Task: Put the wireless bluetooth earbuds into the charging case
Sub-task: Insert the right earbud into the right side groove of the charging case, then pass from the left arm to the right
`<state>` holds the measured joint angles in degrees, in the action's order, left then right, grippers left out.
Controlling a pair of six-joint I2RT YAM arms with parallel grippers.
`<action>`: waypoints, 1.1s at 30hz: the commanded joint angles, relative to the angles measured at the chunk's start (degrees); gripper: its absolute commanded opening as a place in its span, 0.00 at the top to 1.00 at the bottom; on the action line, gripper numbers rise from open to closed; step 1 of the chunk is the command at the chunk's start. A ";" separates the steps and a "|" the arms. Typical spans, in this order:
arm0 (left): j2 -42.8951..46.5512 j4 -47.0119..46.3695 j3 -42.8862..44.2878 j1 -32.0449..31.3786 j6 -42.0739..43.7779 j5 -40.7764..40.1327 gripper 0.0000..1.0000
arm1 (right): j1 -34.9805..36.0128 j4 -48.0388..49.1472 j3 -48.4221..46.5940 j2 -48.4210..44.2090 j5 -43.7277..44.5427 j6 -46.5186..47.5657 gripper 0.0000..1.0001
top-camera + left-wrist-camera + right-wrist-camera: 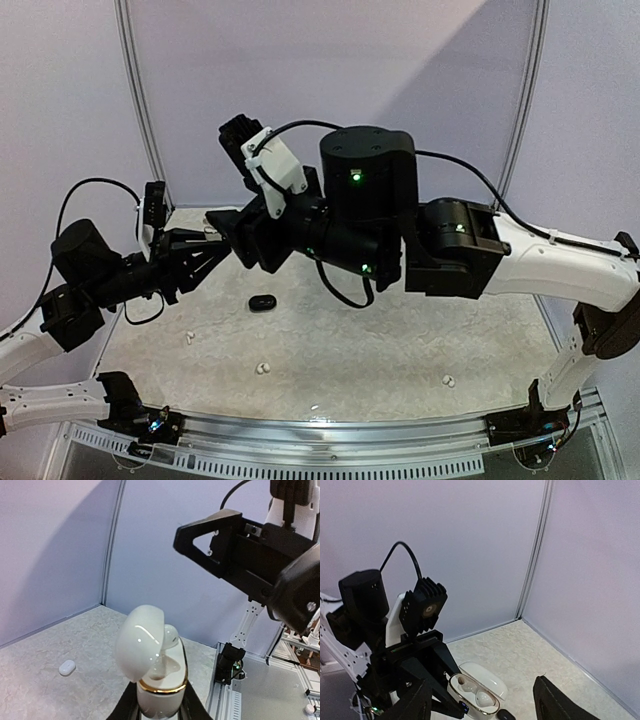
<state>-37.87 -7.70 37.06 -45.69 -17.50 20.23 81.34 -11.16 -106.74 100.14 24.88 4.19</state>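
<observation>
The left pincer (160, 711) is closed narrow on the base of the white charging case (157, 700). Its two black fingers (126, 707) press the case's sides just under the gold rim (162, 686) and hold it upright above the bench (400, 340). The case's lid (139, 642) stands hinged open, leaning to the left in the left wrist view. One white earbud (170, 635) sits in a well inside the case; the well next to it looks empty, though the lid hides part of it. The right pincer (479, 682) hangs just beside the open case with its jaws spread wide and nothing between them. In its own wrist view its two dark fingers (416, 700) frame the case from either side without touching it. In the left wrist view it hangs above and to the right of the case. In the top view the two pincers meet over the far left part of the bench, and the right arm (560, 260) reaches across from the right side and covers the case. Near them on the speckled bench lies a black oval object (263, 302), too small to say what it is. Nearer the front edge lie three loose buds, well apart: a left white bud (189, 338), a middle white bud (263, 368) and a right white bud (448, 381). Plain pale walls (400, 60) close in the bench behind.
</observation>
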 commanded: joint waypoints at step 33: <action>9.00 15.98 0.43 29.32 -3.03 -7.18 1.00 | -6.74 10.35 -41.29 61.16 -15.43 -16.68 0.14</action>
<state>-29.08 7.27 38.48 -17.10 -20.43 11.51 73.25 -12.40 -138.74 153.47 12.25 -17.30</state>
